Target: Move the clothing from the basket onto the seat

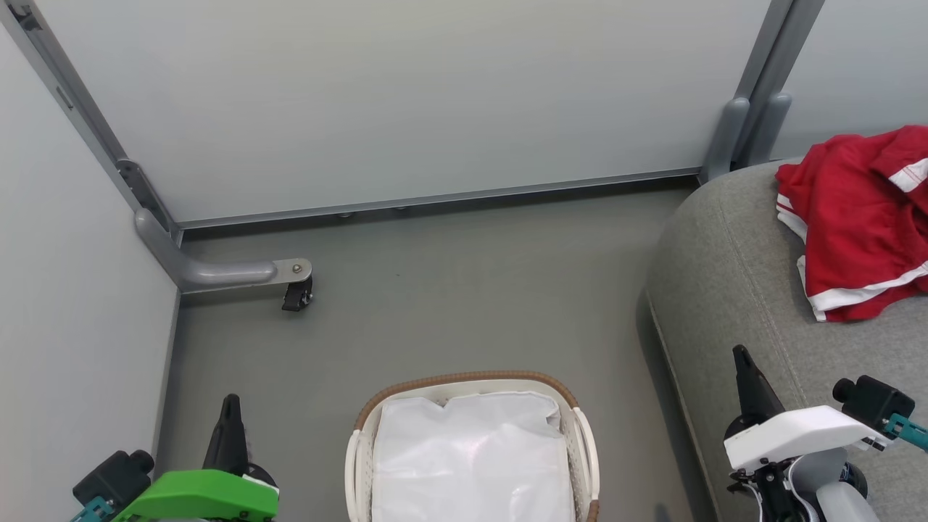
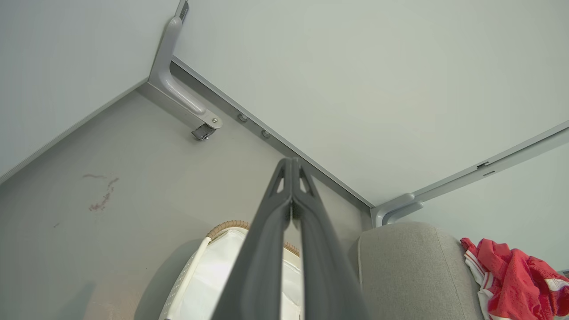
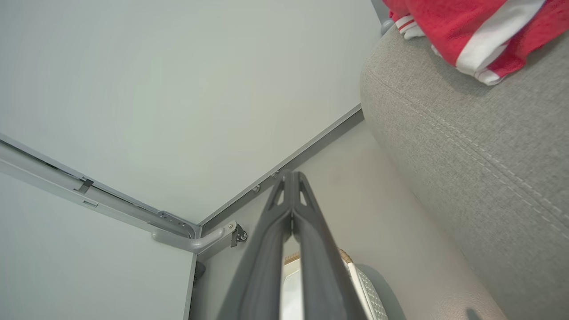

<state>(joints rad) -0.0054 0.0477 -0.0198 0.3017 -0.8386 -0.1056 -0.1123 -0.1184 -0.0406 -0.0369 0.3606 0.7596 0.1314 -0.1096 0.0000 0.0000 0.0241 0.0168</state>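
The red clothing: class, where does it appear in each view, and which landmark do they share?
Head view: red clothing at the right edge, on the grey sofa.
Left wrist view: red clothing in the lower right corner.
Right wrist view: red clothing in the top right corner.
Shared landmark: the partition's wheeled foot.

A curved grey metal foot with a small black caster stands on the matte grey floor. Behind it rises a pale partition panel in a metal frame. A side panel meets that one at the corner just left of the foot. Well to the foot's right stands the seat, grey and upholstered. The light is soft and even.
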